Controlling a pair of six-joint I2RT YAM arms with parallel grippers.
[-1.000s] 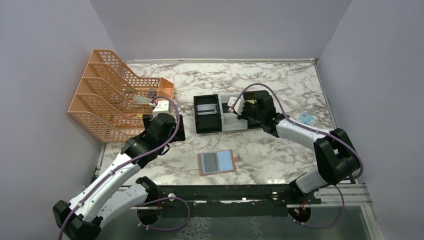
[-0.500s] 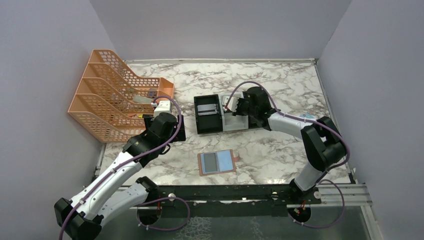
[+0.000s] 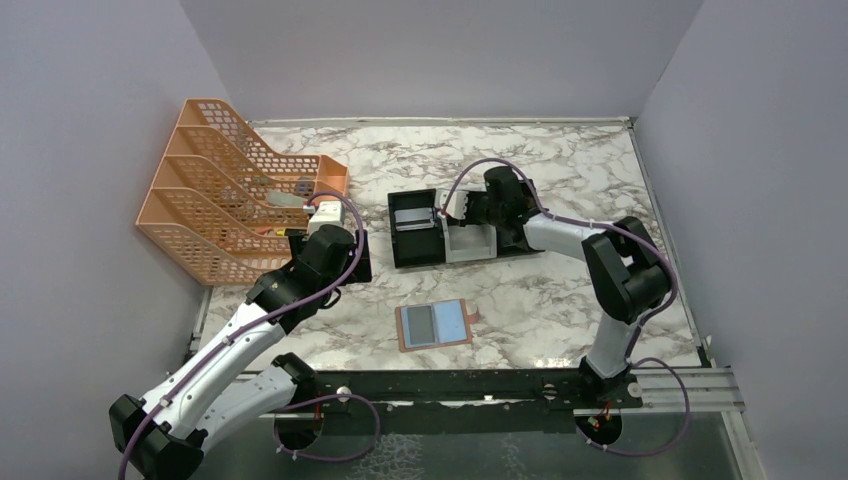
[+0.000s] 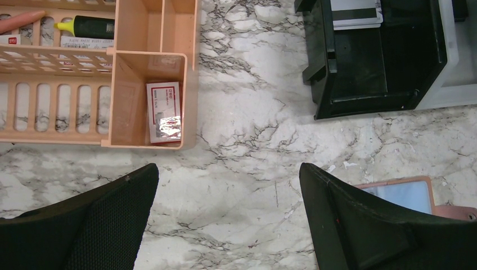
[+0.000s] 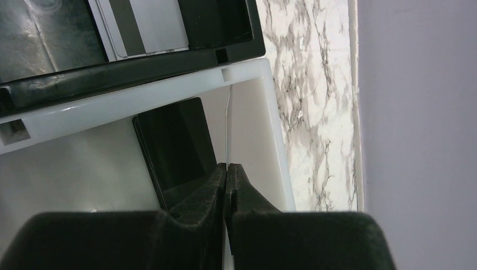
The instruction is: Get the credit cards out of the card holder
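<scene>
The card holder (image 3: 434, 325) lies open and flat on the marble at front centre, tan-edged with a light-blue lining and a grey rectangle on its left half. Its corner shows in the left wrist view (image 4: 406, 194). My right gripper (image 3: 462, 212) hangs over the white compartment of the tray (image 3: 470, 252). It (image 5: 226, 167) is shut on a thin card (image 5: 228, 124) seen edge-on. A black card (image 5: 174, 143) lies in that compartment. A silver card (image 5: 143, 25) lies in the black compartment (image 3: 412, 218). My left gripper (image 4: 228, 174) is open and empty over bare marble, left of the card holder.
An orange mesh rack (image 3: 225, 195) stands at the back left. Its low front bins (image 4: 149, 98) hold a highlighter (image 4: 84, 26) and a small red-and-white packet (image 4: 164, 112). Grey walls close in the back and both sides.
My right gripper has moved a little left over the tray and its forearm has swung toward the back. The left arm and the card holder have not moved.
</scene>
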